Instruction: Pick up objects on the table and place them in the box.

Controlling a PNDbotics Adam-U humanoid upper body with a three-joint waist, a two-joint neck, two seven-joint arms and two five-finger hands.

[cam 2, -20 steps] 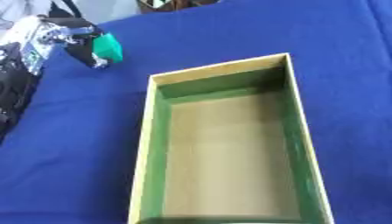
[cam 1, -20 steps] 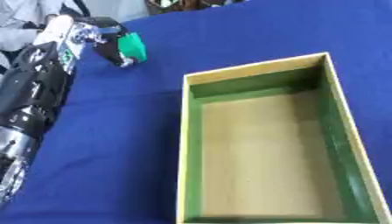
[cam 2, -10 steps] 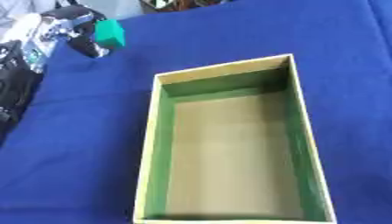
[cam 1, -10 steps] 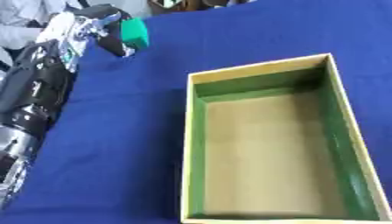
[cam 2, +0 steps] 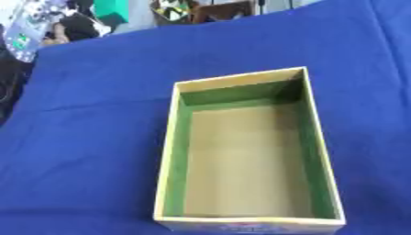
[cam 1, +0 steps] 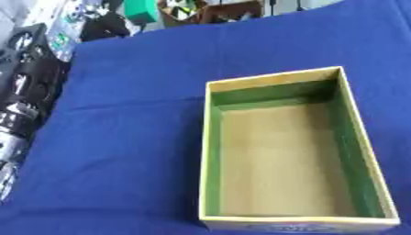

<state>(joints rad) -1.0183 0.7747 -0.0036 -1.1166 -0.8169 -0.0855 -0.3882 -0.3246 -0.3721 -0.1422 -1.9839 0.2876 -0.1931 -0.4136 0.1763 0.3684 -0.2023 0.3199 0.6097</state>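
Observation:
My left hand (cam 1: 102,25) is at the top left, above the far edge of the blue table (cam 1: 128,137), with its dark fingers curled round a small green block (cam 1: 143,10). The block is held in the air, partly cut off by the top of the view. The arm (cam 1: 28,87) runs down the left edge. The box (cam 1: 273,76) stands at centre right: a roughly square wooden tray with green inner walls and a bare brown floor, nothing inside it. My right hand shows in neither view.
Beyond the table's far edge there is brown and dark clutter (cam 1: 217,10). Wide blue cloth lies between the arm and the box (cam 2: 88,114).
My left hand has lifted the green block up off the cloth and carried it higher, toward the top of the view. The box has not moved.

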